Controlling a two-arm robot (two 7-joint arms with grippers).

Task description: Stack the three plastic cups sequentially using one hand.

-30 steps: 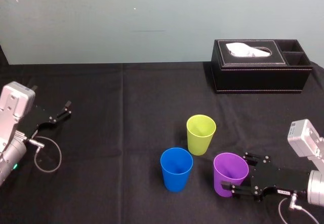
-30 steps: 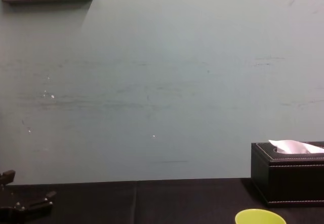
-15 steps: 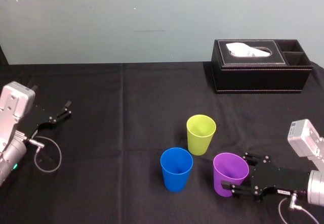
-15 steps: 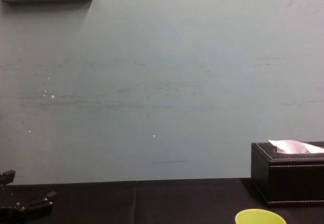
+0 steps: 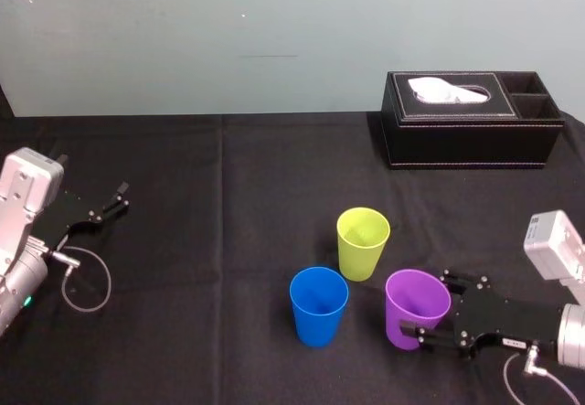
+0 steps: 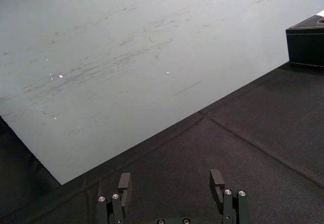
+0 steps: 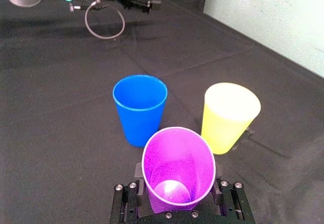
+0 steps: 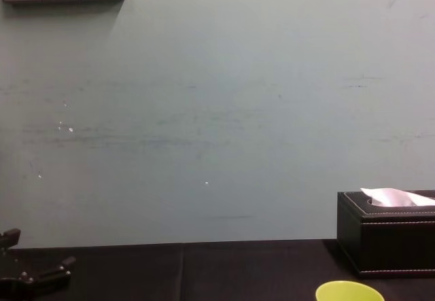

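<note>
Our right gripper (image 5: 431, 309) is closed around the purple plastic cup (image 5: 411, 297), mouth up, long axis near vertical. Just past its fingertips stand the blue plastic cup (image 5: 319, 305) and the lime-yellow plastic cup (image 5: 363, 242), both upright. Our left gripper (image 5: 105, 208) rests open, well apart.

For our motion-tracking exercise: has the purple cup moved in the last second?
Yes, slightly. In the head view the purple cup, in the right end effector, now sits a little higher against the lime-yellow cup.

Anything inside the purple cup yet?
No: the purple cup is empty, its bare bottom visible. The right hand grips its lower wall. The left hand sits parked far left.
</note>
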